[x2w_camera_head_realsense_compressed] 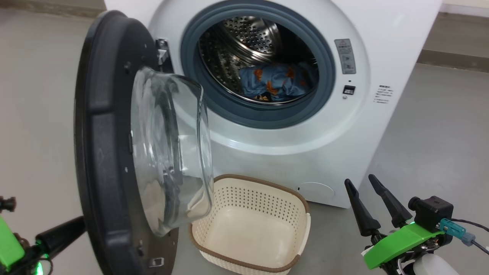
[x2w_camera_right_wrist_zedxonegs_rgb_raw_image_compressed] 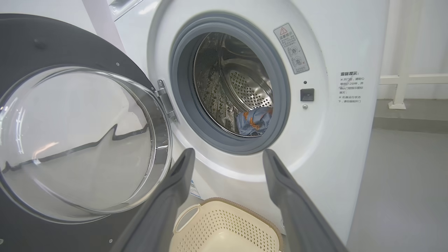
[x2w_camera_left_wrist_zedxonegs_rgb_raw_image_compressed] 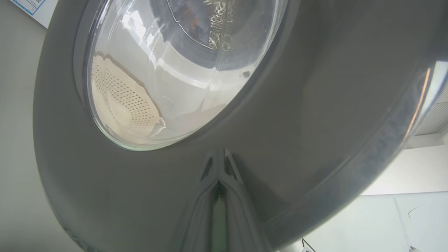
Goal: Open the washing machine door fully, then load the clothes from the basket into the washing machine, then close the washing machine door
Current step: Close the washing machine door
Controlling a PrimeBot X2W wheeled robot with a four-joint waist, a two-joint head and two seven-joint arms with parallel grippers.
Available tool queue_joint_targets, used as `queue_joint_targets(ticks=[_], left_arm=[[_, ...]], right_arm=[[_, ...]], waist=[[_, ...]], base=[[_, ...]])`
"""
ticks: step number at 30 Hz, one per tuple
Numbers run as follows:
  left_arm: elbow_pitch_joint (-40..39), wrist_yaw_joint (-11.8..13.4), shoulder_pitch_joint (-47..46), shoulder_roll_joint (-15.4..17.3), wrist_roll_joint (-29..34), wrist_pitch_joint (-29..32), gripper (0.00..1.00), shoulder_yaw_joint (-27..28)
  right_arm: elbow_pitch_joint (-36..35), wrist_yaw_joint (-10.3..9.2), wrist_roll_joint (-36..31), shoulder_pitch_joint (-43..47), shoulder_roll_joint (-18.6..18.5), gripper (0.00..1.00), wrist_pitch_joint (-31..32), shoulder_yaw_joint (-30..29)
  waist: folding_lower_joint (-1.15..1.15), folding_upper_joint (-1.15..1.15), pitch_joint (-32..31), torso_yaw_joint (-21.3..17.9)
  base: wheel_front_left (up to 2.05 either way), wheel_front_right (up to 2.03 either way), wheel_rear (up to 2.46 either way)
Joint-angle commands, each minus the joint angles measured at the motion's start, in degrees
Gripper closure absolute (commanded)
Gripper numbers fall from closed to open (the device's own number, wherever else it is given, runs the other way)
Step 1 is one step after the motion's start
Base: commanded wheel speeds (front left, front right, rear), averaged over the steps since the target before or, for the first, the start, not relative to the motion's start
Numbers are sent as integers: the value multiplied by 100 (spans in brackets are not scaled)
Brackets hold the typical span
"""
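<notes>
**A:** Head view first. Where did things stand?

**B:** The clothes (x2w_camera_head_realsense_compressed: 277, 82) lay in the drum (x2w_camera_head_realsense_compressed: 244, 38) of the washing machine (x2w_camera_head_realsense_compressed: 382, 46). The basket (x2w_camera_head_realsense_compressed: 248, 198) on the floor before it looked bare. The washing machine door (x2w_camera_head_realsense_compressed: 103, 152) stood swung out, roughly half open, so I judged closing to be the step in hand. The left pincer (x2w_camera_head_realsense_compressed: 72, 227) reached in low behind the door's outer face. The right pincer (x2w_camera_head_realsense_compressed: 360, 180) hung at lower right, fingers apart, holding nothing.

**A:** And the left wrist view?

**B:** Its fingers were pressed together, tips at the glossy black rim below the glass, meeting their own reflection. Whether they were touching or just off it, I couldn't tell. It was a good spot, I thought: push on the rim away from the hinge, follow the arc, keep off the glass, and press until the latch catches.

**A:** Right wrist view?

**B:** That pincer pointed at the machine's front, spread wide above the basket. It looked out of the door's path. I'd also check that no cloth lies over the gasket (x2w_camera_right_wrist_zedxonegs_rgb_raw_image_compressed: 182, 105).
</notes>
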Motion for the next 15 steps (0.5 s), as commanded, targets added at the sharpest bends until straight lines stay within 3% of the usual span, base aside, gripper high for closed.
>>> queue_joint_targets(ticks=[1,15], left_arm=[[-380,7,-80,74,-25,38,100,114],[-849,32,-131,-560,-98,-356,100,17]], right_arm=[[-150,25,-21,-87,-39,0,-31,47],[-163,25,-62,-87,-81,0,-31,-84]], waist=[[0,0,24,-210],[0,0,87,-1567]], base=[[0,0,0],[0,0,0]])
